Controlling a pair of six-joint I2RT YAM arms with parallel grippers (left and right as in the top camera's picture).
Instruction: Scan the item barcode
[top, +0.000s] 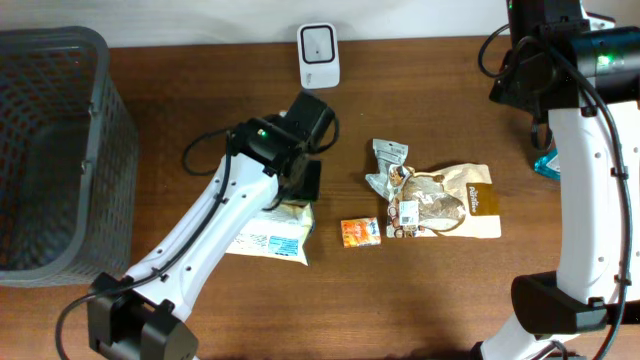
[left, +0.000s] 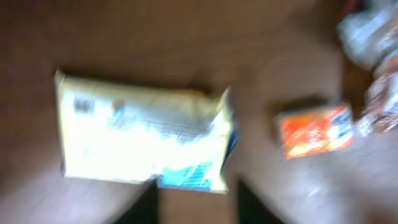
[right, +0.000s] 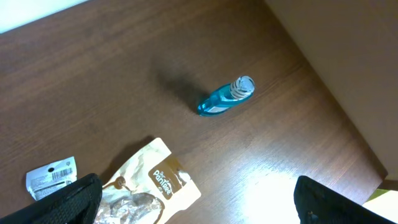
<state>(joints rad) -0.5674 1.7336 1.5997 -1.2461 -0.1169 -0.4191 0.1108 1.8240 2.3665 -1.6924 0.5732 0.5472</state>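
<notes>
Your counter (top: 430, 300) carries a grey basket (top: 60, 150) at one end. The yellow packet (left: 143, 137) lies flat by your left tool (left: 198, 202), whose jaws are slightly apart and empty. Your right tool (right: 199, 202) gapes wide, empty, over a blue bottle (right: 224, 98).

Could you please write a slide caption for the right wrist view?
Open right gripper above a wooden table, blue bottle standing beyond a tan snack pouch.

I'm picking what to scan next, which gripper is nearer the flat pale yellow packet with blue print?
Left. The left gripper hovers at the edge of the pale yellow packet; the right gripper is far off, near the small blue bottle.
</notes>
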